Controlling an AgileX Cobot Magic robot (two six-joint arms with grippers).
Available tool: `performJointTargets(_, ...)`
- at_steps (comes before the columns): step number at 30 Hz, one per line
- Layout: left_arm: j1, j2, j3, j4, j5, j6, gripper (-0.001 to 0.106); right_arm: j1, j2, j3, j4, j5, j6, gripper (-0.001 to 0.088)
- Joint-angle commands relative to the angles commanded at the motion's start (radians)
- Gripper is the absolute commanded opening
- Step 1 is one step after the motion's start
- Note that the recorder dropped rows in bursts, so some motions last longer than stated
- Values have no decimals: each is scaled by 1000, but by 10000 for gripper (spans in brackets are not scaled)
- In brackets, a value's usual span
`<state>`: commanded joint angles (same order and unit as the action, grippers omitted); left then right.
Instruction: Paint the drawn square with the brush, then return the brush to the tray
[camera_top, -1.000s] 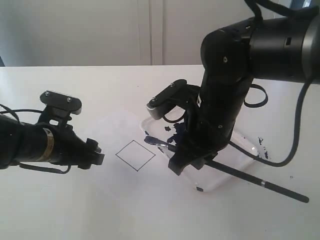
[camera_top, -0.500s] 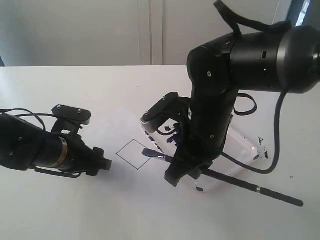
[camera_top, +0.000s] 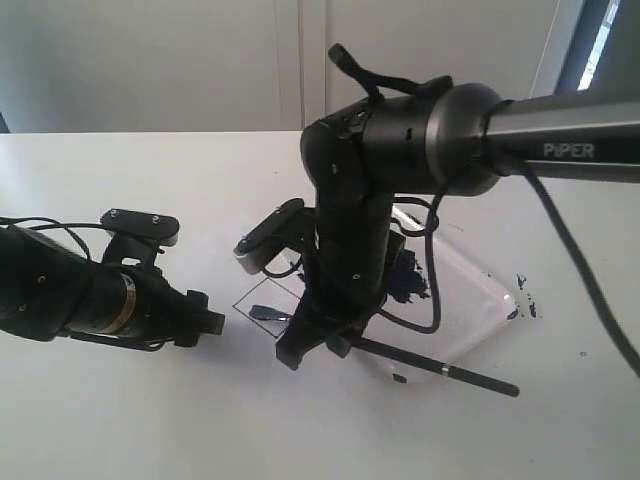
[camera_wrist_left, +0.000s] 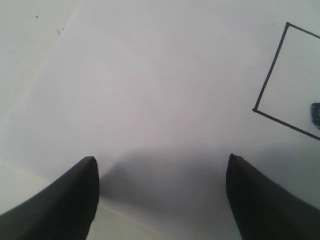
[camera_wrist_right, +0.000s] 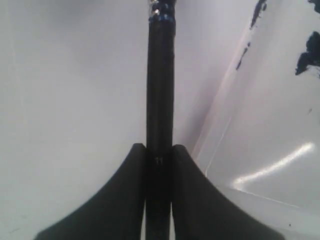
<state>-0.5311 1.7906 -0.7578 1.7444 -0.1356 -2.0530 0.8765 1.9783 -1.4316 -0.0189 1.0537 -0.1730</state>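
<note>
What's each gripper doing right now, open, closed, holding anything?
Left gripper: open, nothing between its fingers.
Right gripper: closed on the brush.

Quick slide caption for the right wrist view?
Right gripper clamped on the brush handle, paint-smudged tray beside it.

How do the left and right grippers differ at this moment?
The right gripper is shut on the brush; the left gripper is open and empty. The right gripper comes down steeply next to the drawn square, near the tray; the left gripper lies nearly level, beside the square and apart from it. Both are black, with two fingers.
</note>
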Motion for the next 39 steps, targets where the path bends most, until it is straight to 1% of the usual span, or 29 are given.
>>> performJointTargets(7, 0, 0, 0, 0, -10, 0, 735, 0, 38, -53, -7, 5, 5, 0)
performJointTargets(11, 0, 0, 0, 0, -10, 0, 735, 0, 38, -73, -86, 0, 64, 0)
performJointTargets(16, 0, 0, 0, 0, -14, 0, 736, 0, 46, -73, -139, 16, 67, 0)
performJointTargets(19, 0, 0, 0, 0, -19, 0, 736, 0, 61, -73, -187, 20, 102, 0)
performJointTargets(24, 0, 0, 0, 0, -22, 0, 736, 0, 77, -73, -137, 38, 81, 0)
performJointTargets(27, 0, 0, 0, 0, -22, 0, 736, 0, 77, -73, -53, 42, 29, 0)
performJointTargets(30, 0, 0, 0, 0, -22, 0, 736, 18, 77, -73, -29, 43, 8, 0)
performJointTargets(32, 0, 0, 0, 0, -22, 0, 736, 24, 77, -73, -45, 37, 17, 0)
performJointTargets(36, 0, 0, 0, 0, -28, 0, 736, 22, 107, -73, -187, 23, 99, 0)
performJointTargets(39, 0, 0, 0, 0, -33, 0, 736, 22, 113, -73, -204, -10, 114, 0)
